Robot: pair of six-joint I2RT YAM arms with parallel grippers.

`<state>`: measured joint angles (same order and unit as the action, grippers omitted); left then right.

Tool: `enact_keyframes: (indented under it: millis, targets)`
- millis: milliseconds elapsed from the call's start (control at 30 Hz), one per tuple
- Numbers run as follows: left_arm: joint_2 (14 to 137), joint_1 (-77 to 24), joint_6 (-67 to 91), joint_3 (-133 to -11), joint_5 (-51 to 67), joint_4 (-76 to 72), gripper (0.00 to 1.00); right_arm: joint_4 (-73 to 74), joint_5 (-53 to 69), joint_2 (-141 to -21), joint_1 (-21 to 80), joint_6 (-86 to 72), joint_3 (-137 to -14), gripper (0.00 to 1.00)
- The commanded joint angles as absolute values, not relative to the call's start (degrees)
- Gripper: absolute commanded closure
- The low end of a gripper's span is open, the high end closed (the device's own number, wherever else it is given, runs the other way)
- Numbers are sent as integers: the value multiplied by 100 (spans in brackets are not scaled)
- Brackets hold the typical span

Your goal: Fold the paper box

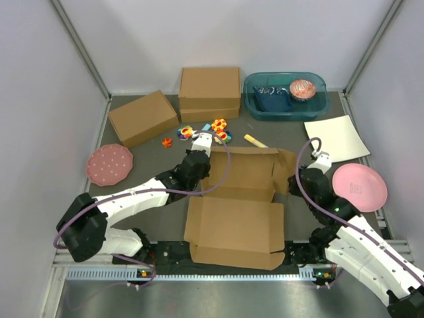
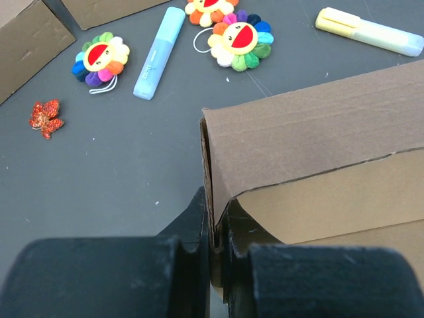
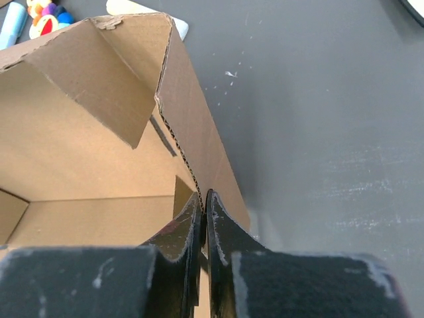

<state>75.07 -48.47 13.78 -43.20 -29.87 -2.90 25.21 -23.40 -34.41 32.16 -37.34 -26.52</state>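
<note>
Left wrist view, left jaws: clamped on the upright left wall of the paper box (image 2: pixel 311 132), at its near corner.
Right wrist view, right jaws: pinched together on the top edge of the box's right wall; an inner flap leans inward at 11 o'clock.
Paper box, top view: centre of the surface (image 1: pixel 142 156), walls partly raised, lid panel lying flat toward 6 o'clock.
Just past the left wall: three flower plushes (image 2: pixel 101 59), a blue marker (image 2: pixel 159 53), a yellow highlighter (image 2: pixel 368 30) and a red glitter piece (image 2: pixel 45 117) at 10 to 1 o'clock.
Farther out: angled small box (image 1: pixel 142 117) at 11, taller box (image 1: pixel 209 93) at 12, teal bin (image 1: pixel 285 109) at 1, white sheet (image 1: pixel 336 138) at 2, pink plate (image 1: pixel 360 187) at 3, dotted plate (image 1: pixel 108 164) at 9.
</note>
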Motion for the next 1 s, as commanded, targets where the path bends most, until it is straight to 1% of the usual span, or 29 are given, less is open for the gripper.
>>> enact_keyframes:
  millis: [0, 267, 467, 533, 567, 633, 667, 733, 767, 833, 867, 967]
  targets:
    - [7717, -4869, 1195, -4254, -2856, 106, 100, 2171, -1451, -3322, 3217, -4227, -3164, 100]
    - [7743, -4878, 1248, -4236, -2962, 53, 100, 1978, -800, -3357, 3313, -4210, -3322, 100]
    - [7805, -4887, 1309, -4315, -2918, 44, 100, 1776, -747, -3682, 3919, -3718, -3182, 100]
    - [7813, -4887, 1318, -4315, -2900, 44, 100, 1784, -686, -3997, 4095, -3507, -3182, 93]
    - [7822, -4878, 1310, -4315, -2900, 44, 100, 1793, -659, -4095, 4130, -3455, -3182, 83]
    - [7814, -4887, 1309, -4298, -2918, 53, 100, 1846, -711, -4227, 4210, -3393, -3156, 73]
    - [7796, -4878, 1301, -4254, -2927, 44, 100, 1846, -738, -4219, 4253, -3393, -3129, 66]
    - [7770, -4887, 1292, -4201, -2962, -113, 100, 1854, -826, -4131, 4263, -3393, -3033, 59]
    - [7743, -4878, 1283, -4149, -2971, -140, 100, 1872, -870, -4026, 4263, -3393, -3015, 53]
    - [7734, -4887, 1275, -4113, -2997, -167, 100, 1960, -1001, -3920, 4263, -3358, -3023, 48]
    - [7734, -4878, 1266, -4087, -2997, -167, 100, 2003, -1045, -3850, 4263, -3340, -3041, 44]
    - [7752, -4887, 1274, -4069, -2997, -202, 100, 2214, -1265, -3823, 4263, -3199, -3190, 38]
